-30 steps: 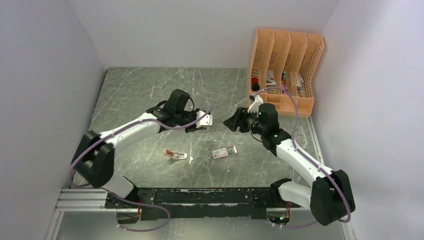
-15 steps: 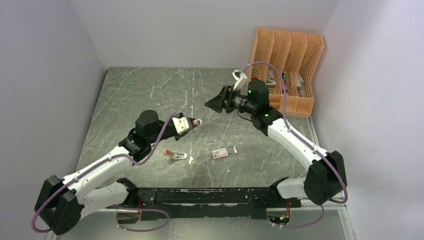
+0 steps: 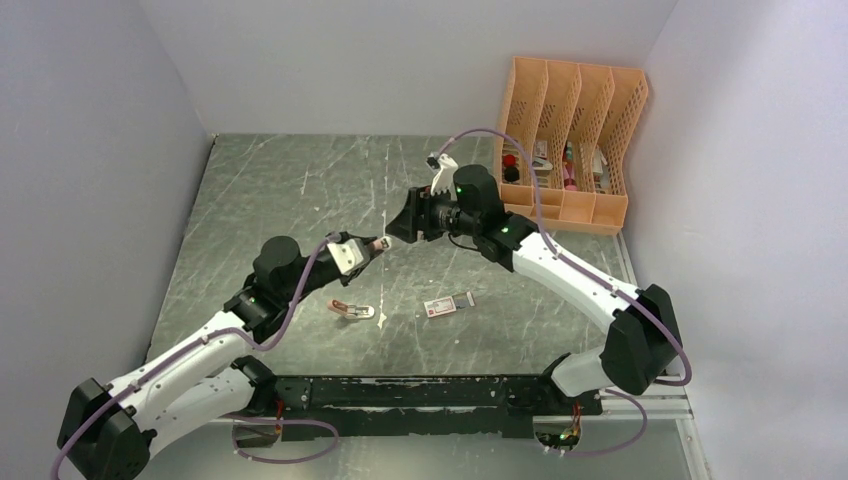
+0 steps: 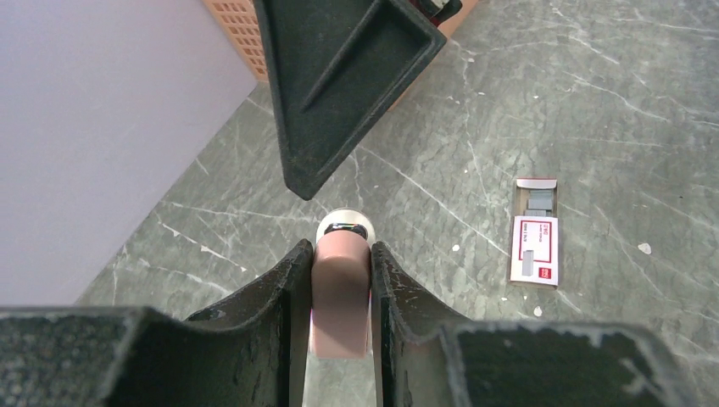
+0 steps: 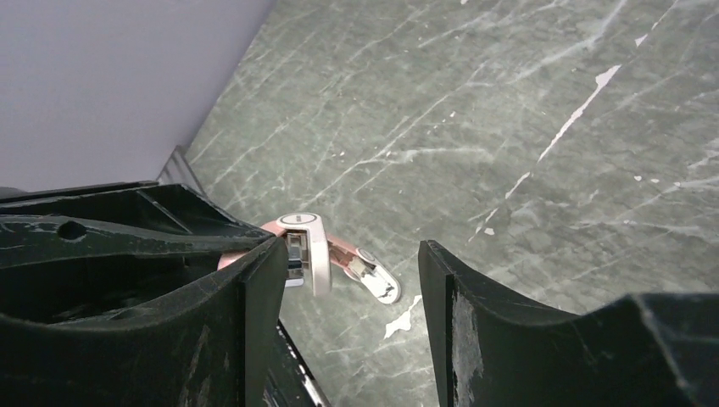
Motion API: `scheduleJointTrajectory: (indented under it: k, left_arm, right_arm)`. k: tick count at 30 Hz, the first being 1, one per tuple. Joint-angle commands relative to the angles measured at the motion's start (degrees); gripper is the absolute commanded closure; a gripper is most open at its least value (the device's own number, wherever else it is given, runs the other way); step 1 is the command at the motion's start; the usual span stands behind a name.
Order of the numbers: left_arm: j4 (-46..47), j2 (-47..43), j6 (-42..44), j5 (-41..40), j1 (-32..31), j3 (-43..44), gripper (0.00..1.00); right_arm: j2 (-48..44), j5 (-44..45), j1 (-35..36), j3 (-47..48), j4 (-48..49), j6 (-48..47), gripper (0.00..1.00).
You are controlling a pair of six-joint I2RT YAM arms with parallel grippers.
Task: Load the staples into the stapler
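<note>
My left gripper (image 3: 362, 248) is shut on a salmon-pink mini stapler (image 3: 378, 243) and holds it above the table; in the left wrist view the stapler (image 4: 342, 292) sits between the jaws, its white tip forward. My right gripper (image 3: 397, 231) is open, its fingertips right in front of that tip. In the right wrist view the tip (image 5: 307, 246) shows beside my right gripper (image 5: 349, 254)'s left finger. The red-and-white staple box (image 3: 441, 306) lies on the table with its grey tray part pulled out and silvery staples (image 4: 537, 202) inside.
A second pink stapler (image 3: 352, 309) lies open on the table left of the box, also in the right wrist view (image 5: 373, 278). A salmon file organizer (image 3: 570, 130) stands at the back right. Walls close in left, back and right.
My left arm has risen and moved a little left with the stapler in its jaws. My right arm has swung left from the organizer until its open fingers meet the stapler's tip.
</note>
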Motion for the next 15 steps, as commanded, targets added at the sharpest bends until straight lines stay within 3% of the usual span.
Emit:
scheduleJointTrajectory:
  k: [1, 15]
  left_arm:
    - [3.1, -1.3, -0.6, -2.0, 0.2, -0.5, 0.93]
    - [3.4, 0.3, -0.2, -1.3, 0.3, 0.6, 0.93]
  right_arm:
    - [0.0, 2.6, 1.0, 1.0, -2.9, -2.4, 0.38]
    - [1.3, 2.2, 1.8, 1.1, -4.5, -4.5, 0.39]
